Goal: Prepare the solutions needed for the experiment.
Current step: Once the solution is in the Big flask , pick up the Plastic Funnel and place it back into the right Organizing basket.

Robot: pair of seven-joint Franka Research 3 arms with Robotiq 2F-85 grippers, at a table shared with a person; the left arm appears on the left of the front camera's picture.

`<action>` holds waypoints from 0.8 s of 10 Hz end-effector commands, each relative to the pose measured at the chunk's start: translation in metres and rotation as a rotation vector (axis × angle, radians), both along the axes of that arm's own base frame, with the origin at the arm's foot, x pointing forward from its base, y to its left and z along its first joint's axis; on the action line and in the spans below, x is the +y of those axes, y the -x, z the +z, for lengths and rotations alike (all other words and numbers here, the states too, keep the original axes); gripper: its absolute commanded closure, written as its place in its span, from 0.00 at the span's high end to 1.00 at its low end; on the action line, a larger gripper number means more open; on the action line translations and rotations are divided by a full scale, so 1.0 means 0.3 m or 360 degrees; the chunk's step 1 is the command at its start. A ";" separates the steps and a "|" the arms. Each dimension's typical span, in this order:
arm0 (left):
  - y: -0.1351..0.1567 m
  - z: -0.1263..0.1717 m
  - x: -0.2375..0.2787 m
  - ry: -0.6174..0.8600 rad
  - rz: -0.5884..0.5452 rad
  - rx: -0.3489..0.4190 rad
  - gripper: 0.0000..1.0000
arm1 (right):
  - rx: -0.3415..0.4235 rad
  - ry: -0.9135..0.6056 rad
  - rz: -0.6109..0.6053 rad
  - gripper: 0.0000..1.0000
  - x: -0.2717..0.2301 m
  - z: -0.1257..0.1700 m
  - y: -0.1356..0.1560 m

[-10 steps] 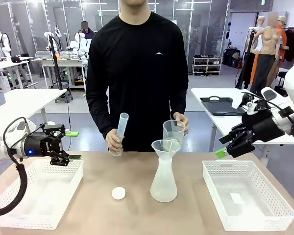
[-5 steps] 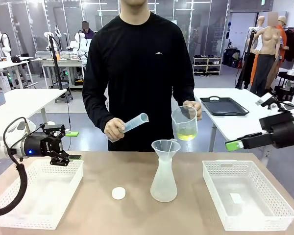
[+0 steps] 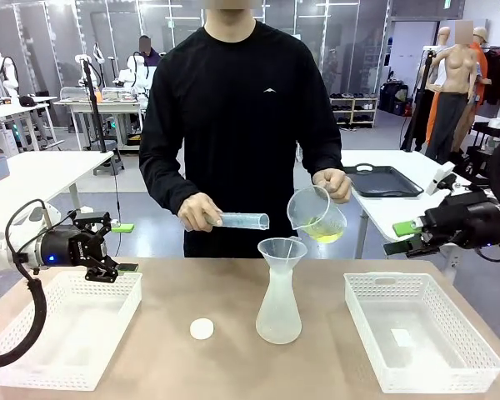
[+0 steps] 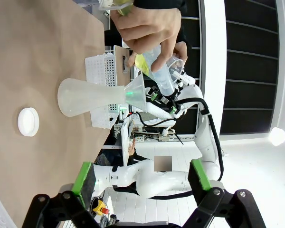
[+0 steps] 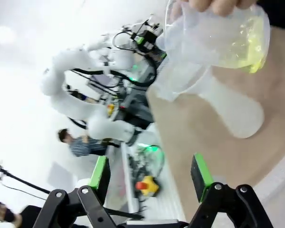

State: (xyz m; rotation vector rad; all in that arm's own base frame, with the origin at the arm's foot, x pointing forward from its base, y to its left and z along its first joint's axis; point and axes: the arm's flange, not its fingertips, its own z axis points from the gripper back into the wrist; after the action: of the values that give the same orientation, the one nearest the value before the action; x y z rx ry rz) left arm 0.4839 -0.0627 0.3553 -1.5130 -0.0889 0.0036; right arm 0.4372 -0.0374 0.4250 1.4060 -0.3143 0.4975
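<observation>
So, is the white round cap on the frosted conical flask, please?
No, the white round cap lies on the table beside the frosted conical flask.

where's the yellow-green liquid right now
Front view, centre-right: the liquid sits in the tilted beaker held by the person's hand, just above the funnel in the flask.

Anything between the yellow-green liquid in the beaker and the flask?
Only the funnel. The person tilts the beaker holding the solution just above the open funnel seated in the flask mouth. The measuring cylinder is held off to the side, and the white cap lies on the table, apart from the flask.
</observation>
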 end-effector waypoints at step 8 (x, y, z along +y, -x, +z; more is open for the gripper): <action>-0.003 0.002 -0.004 0.0012 0.0026 -0.0034 1.00 | 0.0615 0.0069 -0.0231 0.86 -0.092 -0.135 -0.155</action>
State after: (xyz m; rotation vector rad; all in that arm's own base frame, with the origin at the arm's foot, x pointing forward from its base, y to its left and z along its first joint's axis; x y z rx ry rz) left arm 0.4839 -0.0627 0.3553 -1.5130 -0.0889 0.0036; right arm 0.4822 -0.0661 0.3862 1.3982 -0.0880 0.1881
